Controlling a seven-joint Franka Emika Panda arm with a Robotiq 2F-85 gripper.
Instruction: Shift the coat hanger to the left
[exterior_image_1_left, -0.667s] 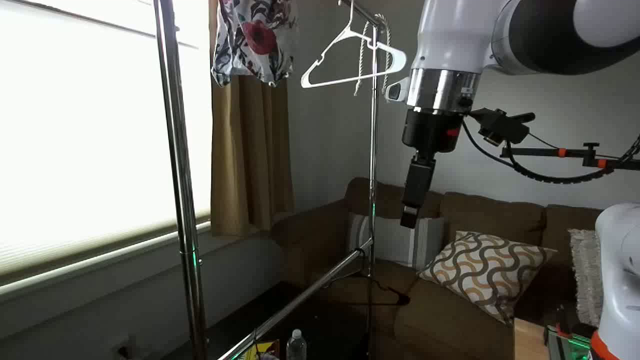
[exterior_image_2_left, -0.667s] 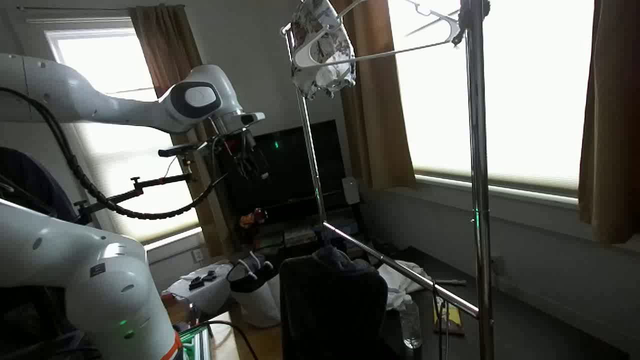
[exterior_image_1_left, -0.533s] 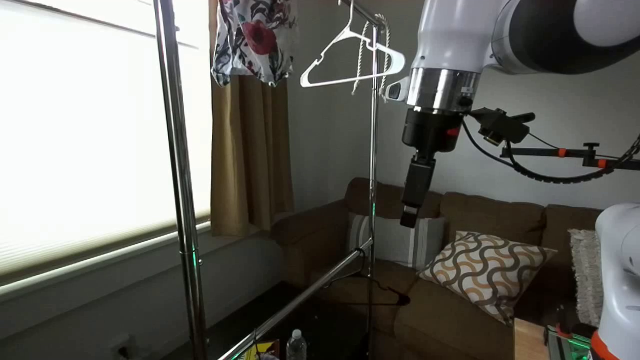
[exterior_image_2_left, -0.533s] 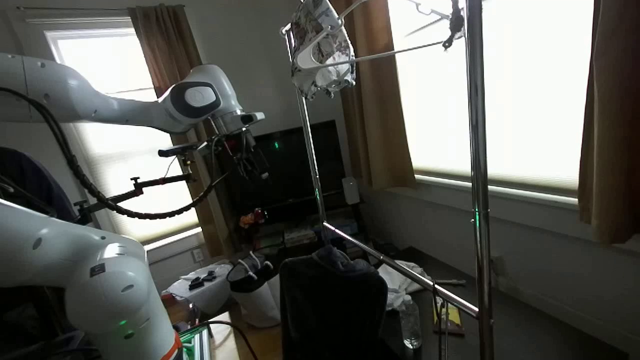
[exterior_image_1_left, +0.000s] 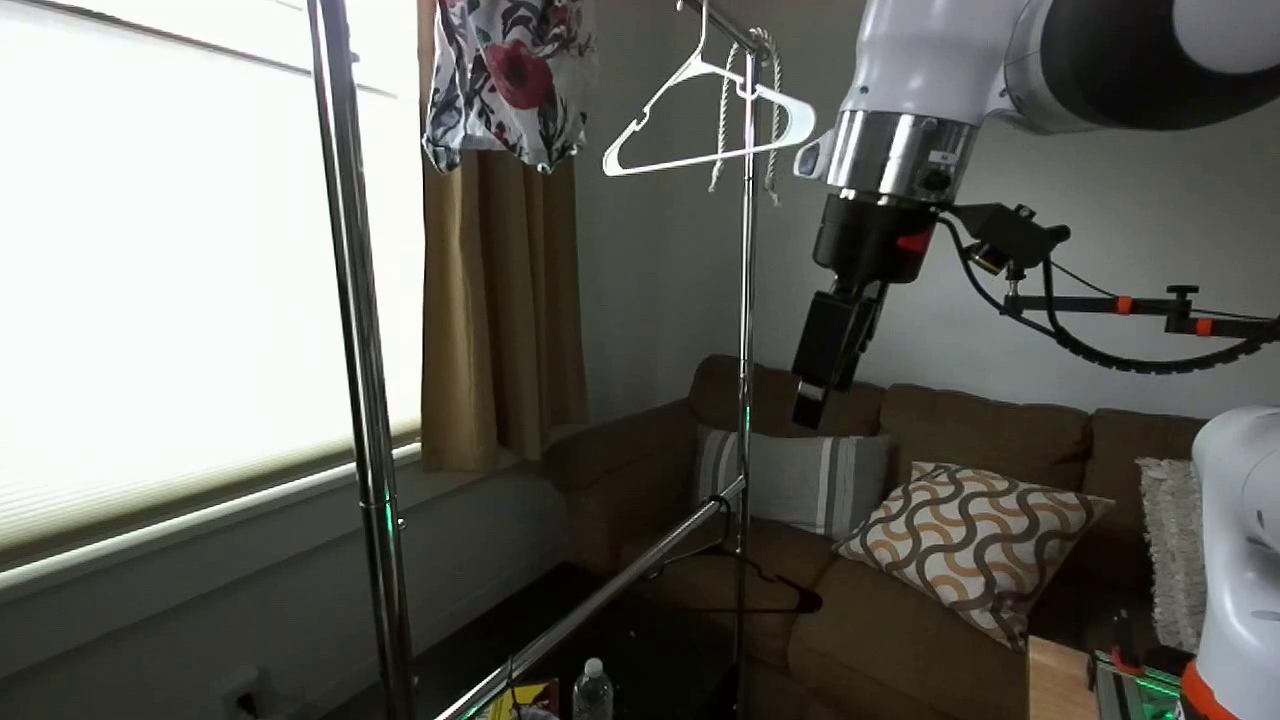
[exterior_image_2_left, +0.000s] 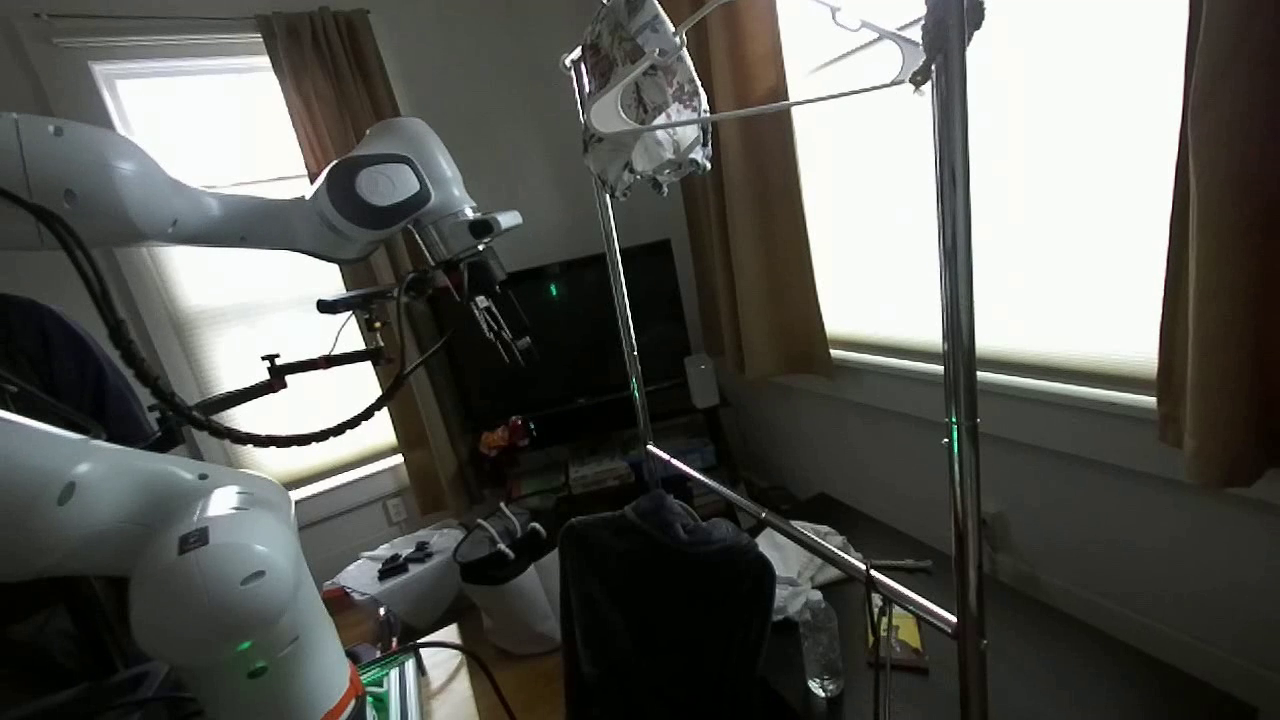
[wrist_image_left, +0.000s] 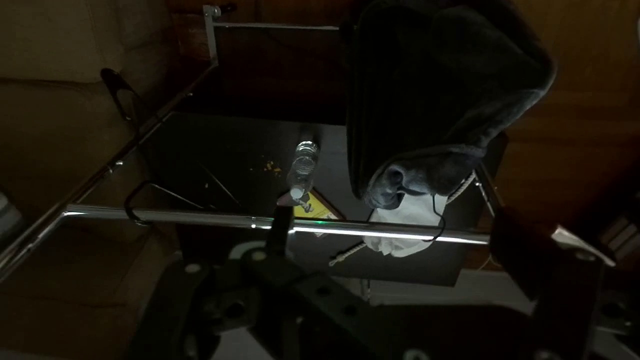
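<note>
The white coat hanger (exterior_image_1_left: 696, 68) hangs by its hook from the top rail of the metal rack, beside a floral garment. It also shows in an exterior view (exterior_image_2_left: 770, 108), where its one end overlaps the garment and its top is cut off. It is out of the wrist view. My gripper (exterior_image_1_left: 812, 405) points downward, below the hanger and apart from it, outside the rack. It also shows in an exterior view (exterior_image_2_left: 520, 348). In the wrist view the gripper (wrist_image_left: 392, 225) has its two fingers wide apart with nothing between them.
The floral garment (exterior_image_1_left: 515, 85) hangs next to the hanger. A chrome rack post (exterior_image_1_left: 748, 300) and a rope (exterior_image_1_left: 722, 120) are near the hanger's end. The lower rail (wrist_image_left: 380, 230) carries black hangers (exterior_image_1_left: 740, 570). A dark chair (exterior_image_2_left: 660, 600) and bottle (wrist_image_left: 302, 167) are below.
The arm has drawn back from the hanger, and the gripper has risen slightly and tilted, its fingers showing more apart. The hanger and rope sway slightly.
</note>
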